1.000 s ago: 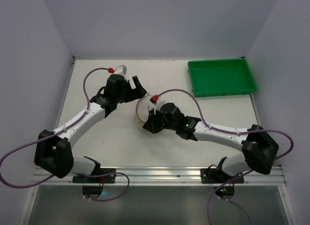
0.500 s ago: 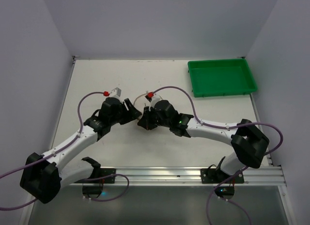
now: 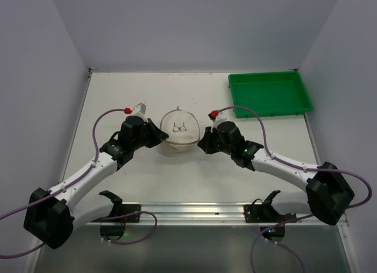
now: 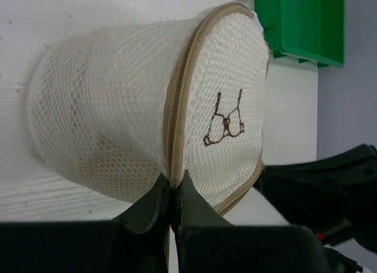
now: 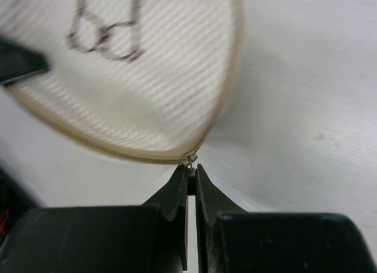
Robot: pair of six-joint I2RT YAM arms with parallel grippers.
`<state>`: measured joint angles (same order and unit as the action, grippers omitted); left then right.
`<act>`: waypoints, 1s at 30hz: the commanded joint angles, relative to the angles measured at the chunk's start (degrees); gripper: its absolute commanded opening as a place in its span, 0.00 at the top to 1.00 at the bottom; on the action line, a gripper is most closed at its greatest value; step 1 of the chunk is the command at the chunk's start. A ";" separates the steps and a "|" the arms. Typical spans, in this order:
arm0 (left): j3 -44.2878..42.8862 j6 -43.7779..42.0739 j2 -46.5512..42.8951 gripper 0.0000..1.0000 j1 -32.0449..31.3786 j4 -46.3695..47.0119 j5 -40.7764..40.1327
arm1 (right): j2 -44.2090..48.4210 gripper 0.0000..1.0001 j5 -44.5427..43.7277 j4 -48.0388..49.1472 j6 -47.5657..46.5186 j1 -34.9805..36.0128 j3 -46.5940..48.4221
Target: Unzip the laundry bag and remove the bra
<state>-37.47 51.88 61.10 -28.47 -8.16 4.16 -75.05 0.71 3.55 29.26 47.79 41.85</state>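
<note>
Mesh laundry bag [image 3: 178,132], contents unclear | left hand [image 4: 171,187] pinching zip [image 4: 179,108] | right hand [image 5: 191,170] pinching puller [image 5: 189,161]

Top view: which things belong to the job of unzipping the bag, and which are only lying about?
Belong to the job: laundry bag; its zip pull; left gripper, shut on the bag's zipped rim; right gripper, shut on the zip pull.
Only lying about: green tray, apart from the bag.

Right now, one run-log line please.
left jaws: shut on laundry bag rim | right jaws: shut on zip pull | zip: looks closed
</note>
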 commanded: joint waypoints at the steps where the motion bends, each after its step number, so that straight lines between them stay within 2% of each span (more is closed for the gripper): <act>1: -2.25 -4.94 -1.51 1.00 1.31 -4.05 -0.30 | 4.20 1.00 -4.93 -3.38 -3.94 -7.09 -3.61; 4: -4.00 -8.54 0.41 1.00 1.66 -4.93 2.16 | 4.91 1.00 -3.44 -6.19 -6.22 -7.10 -2.30; 8: -10.06 -14.68 5.07 1.00 1.75 -6.77 4.01 | 4.38 1.00 4.19 -4.96 -6.85 -5.52 -0.89; 9: -11.47 -15.66 6.21 0.97 1.84 -6.95 3.14 | 3.60 1.00 5.26 -4.52 -6.58 -4.73 -0.02; 10: -14.27 -16.62 8.83 0.92 1.92 -6.78 2.70 | 2.98 1.00 5.96 -4.43 -6.23 -2.55 0.77; 11: -15.86 -17.85 10.51 0.80 2.45 -6.60 2.17 | 2.37 1.00 6.40 -4.26 -5.27 -1.22 1.48; 14: -22.98 -18.57 17.02 0.64 3.68 -6.25 2.78 | -1.41 1.00 6.67 -2.95 -2.81 4.41 6.74; 15: -24.39 -18.04 18.16 0.61 3.77 -5.90 2.61 | -2.55 1.00 6.85 -1.11 -1.67 5.46 7.72; 17: -24.76 -14.63 18.79 0.47 3.86 -3.44 1.99 | -6.07 1.00 7.73 1.02 2.20 6.88 9.48; 18: -23.71 -13.31 17.05 0.36 3.86 -0.22 1.64 | -7.12 1.00 7.81 3.45 3.60 7.31 10.70; 19: -21.44 -12.08 15.99 0.15 3.86 0.34 0.77 | -9.13 1.00 7.64 4.44 4.57 7.49 11.41; 21: -19.31 -9.43 12.14 0.03 3.86 -1.84 -3.43 | -11.08 1.00 6.24 5.50 6.07 7.84 13.52; 22: -16.69 -8.64 10.63 0.00 3.86 -2.81 -4.68 | -12.39 1.00 5.97 5.50 6.34 7.84 14.13; 26: -8.42 -4.25 2.64 0.00 3.86 -5.10 -8.56 | -13.37 1.00 4.83 6.20 5.90 7.84 15.28; 30: -1.39 -1.43 -3.17 0.05 3.86 -3.71 -5.14 | -13.20 1.00 3.69 6.29 5.20 7.84 15.02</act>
<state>-42.30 46.57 60.18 -24.82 -12.88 -0.91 -88.79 6.52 6.66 34.09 55.59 54.78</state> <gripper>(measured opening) 0.966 0.033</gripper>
